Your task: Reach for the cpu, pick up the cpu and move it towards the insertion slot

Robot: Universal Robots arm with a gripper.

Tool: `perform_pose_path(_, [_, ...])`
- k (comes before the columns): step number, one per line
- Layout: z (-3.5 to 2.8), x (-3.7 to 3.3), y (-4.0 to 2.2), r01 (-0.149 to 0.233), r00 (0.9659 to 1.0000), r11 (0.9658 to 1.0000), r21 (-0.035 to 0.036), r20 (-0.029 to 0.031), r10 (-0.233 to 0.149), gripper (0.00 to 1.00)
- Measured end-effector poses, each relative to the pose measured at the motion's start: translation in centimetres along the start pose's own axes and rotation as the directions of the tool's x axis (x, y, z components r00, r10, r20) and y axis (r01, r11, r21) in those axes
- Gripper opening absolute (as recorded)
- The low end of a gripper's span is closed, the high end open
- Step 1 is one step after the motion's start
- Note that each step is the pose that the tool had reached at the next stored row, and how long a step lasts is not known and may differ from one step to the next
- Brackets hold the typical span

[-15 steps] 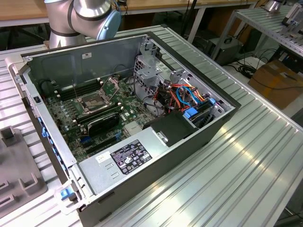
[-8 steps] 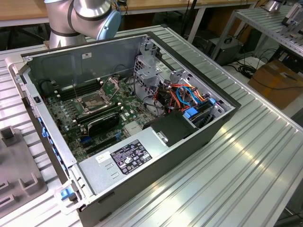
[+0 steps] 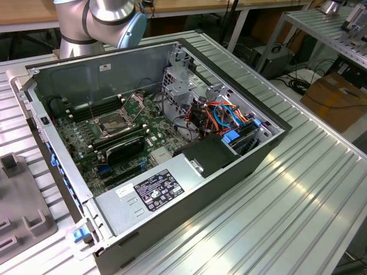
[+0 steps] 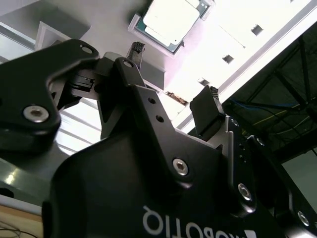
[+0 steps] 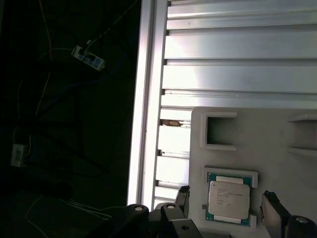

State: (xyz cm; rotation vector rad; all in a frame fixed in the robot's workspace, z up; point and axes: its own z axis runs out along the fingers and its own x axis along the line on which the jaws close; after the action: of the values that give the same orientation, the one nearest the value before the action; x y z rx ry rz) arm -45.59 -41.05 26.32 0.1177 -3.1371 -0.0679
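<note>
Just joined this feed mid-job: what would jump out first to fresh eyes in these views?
The small square silvery-beige cpu lies in a pale grey holder on the ribbed metal table, with the black hand open and poised over it in both wrist views. In the exterior view, the big grey computer case lies open, and the shiny metal-framed insertion slot sits on its board.

We see the arm [image 3: 106, 23] as a grey joint with a pale blue cap at the top edge of the exterior view. In both wrist views our gripper [image 4: 173, 77] [image 5: 225, 201] holds its two dark fingers [image 4: 208, 111] spread wide apart
</note>
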Motion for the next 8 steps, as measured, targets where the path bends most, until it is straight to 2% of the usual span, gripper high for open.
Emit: perform_pose_path(8, [0.0,-0.09,0.0,0.0,1.0,1.0,0.0001,-0.0002,0.0,0.66])
